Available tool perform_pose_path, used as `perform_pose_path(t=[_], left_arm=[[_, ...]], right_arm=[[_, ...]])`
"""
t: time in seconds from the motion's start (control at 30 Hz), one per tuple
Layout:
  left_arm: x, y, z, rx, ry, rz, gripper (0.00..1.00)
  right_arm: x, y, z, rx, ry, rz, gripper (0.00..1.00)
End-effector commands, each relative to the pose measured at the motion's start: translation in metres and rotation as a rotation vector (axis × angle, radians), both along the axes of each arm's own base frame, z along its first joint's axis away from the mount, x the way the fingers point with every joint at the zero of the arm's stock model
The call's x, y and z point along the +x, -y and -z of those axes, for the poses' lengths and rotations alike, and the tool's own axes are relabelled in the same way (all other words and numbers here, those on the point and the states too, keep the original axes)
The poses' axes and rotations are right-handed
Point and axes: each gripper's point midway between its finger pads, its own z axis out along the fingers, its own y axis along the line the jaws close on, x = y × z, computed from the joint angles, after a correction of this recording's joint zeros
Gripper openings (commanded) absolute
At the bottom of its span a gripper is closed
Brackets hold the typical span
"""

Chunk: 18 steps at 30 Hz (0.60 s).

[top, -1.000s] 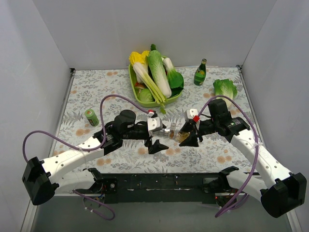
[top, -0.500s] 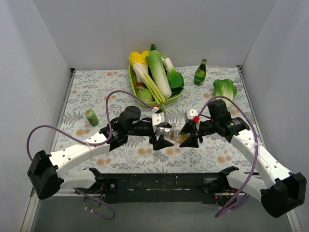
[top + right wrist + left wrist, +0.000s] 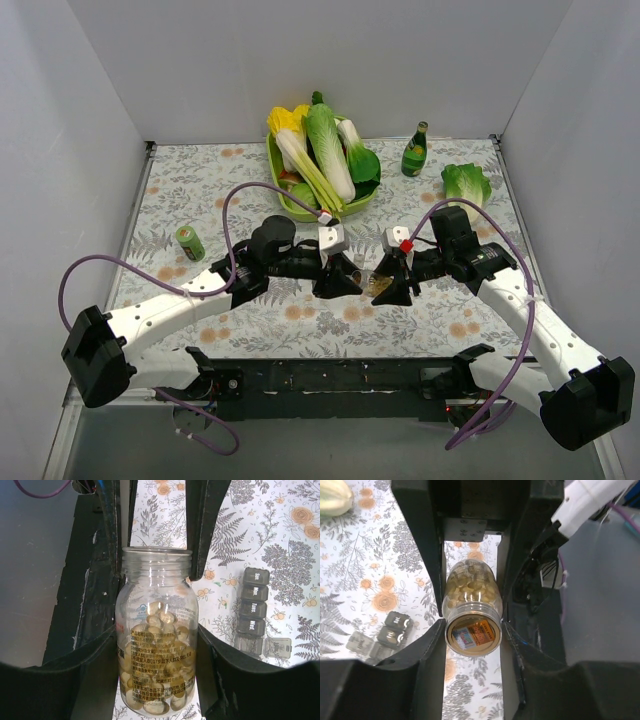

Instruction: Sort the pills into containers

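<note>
Grey-and-orange flower print covers the bench [image 3: 200, 180]. Over its near middle my two white arms point at each other, the left arm [image 3: 160, 315] from the left side and the right arm [image 3: 530, 300] from the right side. Far behind them stands the lime-green vegetable tray [image 3: 274, 165]. To its right are a green glass bottle [image 3: 414, 150] and a lettuce leaf [image 3: 466, 182]. A small green can [image 3: 189, 242] lies well apart on the left.

The right gripper [image 3: 158, 632] is closed on the body of the clear pill bottle [image 3: 157, 645], with one finger against each side. The bottle lies level between the two grippers. Its base is toward the right wrist and its open, threaded mouth is toward the left one. The left gripper [image 3: 472, 626] is narrowed around this mouth end, and its fingertips seem to touch the rim on both sides. The bottle is held clear of the bench.

The pill organizer [image 3: 253, 605] is a straight strip of small grey compartments marked Sun., Mon., Tues., Wed. It lies flat on the bench below the bottle. The yellowish pills [image 3: 470, 582] are heaped in the base half of the bottle.
</note>
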Motion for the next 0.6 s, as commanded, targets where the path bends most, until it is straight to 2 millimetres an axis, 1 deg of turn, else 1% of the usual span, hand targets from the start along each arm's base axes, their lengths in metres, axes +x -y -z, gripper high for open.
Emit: perform_pose_path(t=[0.0,0.07,0.1,0.13,0.17,0.2,0.23,0.27,0.3,0.33,0.4,0.43,0.5,0.57], left_arm=[[-0.01,0.001,-0.023,-0.052,-0.146,-0.007,0.19],[-0.009,0.0,-0.022,-0.047,-0.258,-0.066,0.16],[-0.008,-0.001,-0.023,-0.046,-0.382,-0.126,0.07],[-0.007,-0.001,-0.019,-0.033,-0.461,-0.171,0.0],[-0.005,-0.002,-0.017,-0.024,-0.535,-0.216,0.0],[-0.002,-0.002,-0.017,-0.026,-0.679,-0.29,0.0],[-0.006,-0.004,-0.014,-0.005,-0.756,-0.313,0.0],[-0.008,-0.004,-0.016,-0.012,-0.832,-0.331,0.0],[-0.009,-0.006,-0.01,-0.012,-0.908,-0.368,0.0],[-0.008,-0.008,-0.015,-0.044,-1.059,-0.428,0.0],[-0.008,-0.011,-0.011,-0.052,-1.177,-0.49,0.0],[-0.009,-0.013,-0.018,-0.085,-1.281,-0.519,0.0],[-0.008,-0.016,-0.02,-0.115,-1.346,-0.538,0.0],[-0.005,-0.018,-0.029,-0.166,-1.41,-0.566,0.0]], right_arm=[[0.001,-0.001,-0.003,0.019,0.028,-0.004,0.01],[0.002,0.0,-0.002,0.012,0.031,0.006,0.01],[0.005,0.0,-0.001,0.007,0.038,0.016,0.01],[0.006,0.0,0.0,0.001,0.035,0.024,0.01],[0.008,0.001,0.002,-0.009,0.038,0.036,0.01],[0.009,0.001,0.002,-0.013,0.039,0.041,0.01],[0.011,0.001,0.003,-0.018,0.036,0.052,0.01],[0.013,0.001,0.004,-0.023,0.037,0.06,0.01],[0.016,0.002,0.007,-0.035,0.041,0.076,0.01],[0.019,0.002,0.007,-0.039,0.044,0.086,0.01],[0.024,0.003,0.009,-0.052,0.044,0.109,0.01],[0.025,0.003,0.01,-0.055,0.045,0.115,0.01],[0.027,0.002,0.01,-0.06,0.039,0.119,0.01],[0.028,0.002,0.01,-0.061,0.038,0.119,0.01]])
